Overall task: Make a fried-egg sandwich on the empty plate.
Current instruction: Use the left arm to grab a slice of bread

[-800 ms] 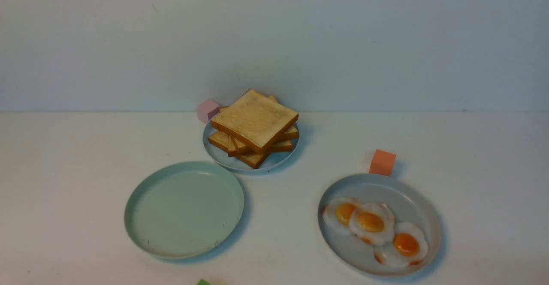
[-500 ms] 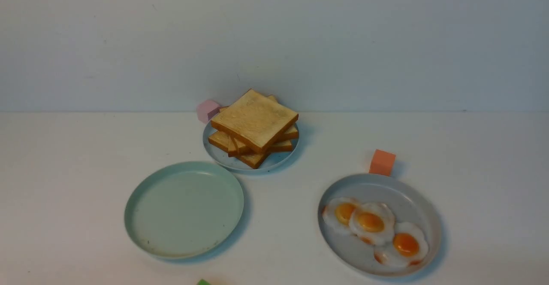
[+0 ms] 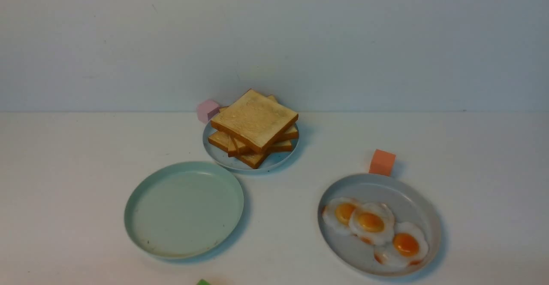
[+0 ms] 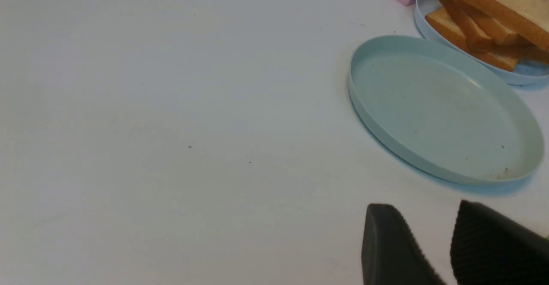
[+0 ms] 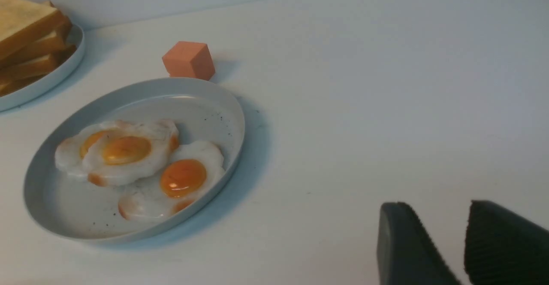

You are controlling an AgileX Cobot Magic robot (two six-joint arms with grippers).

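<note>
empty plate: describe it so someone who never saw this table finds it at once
On the white table, find the toast pile at the back. The empty plate lies just in front of it, to the left. It alone is mint green and holds nothing, unlike the grey-blue egg plate.

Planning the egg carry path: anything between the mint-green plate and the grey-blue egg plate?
Nothing. In the front view, only bare white table lies between the mint-green plate and the grey-blue plate.
</note>
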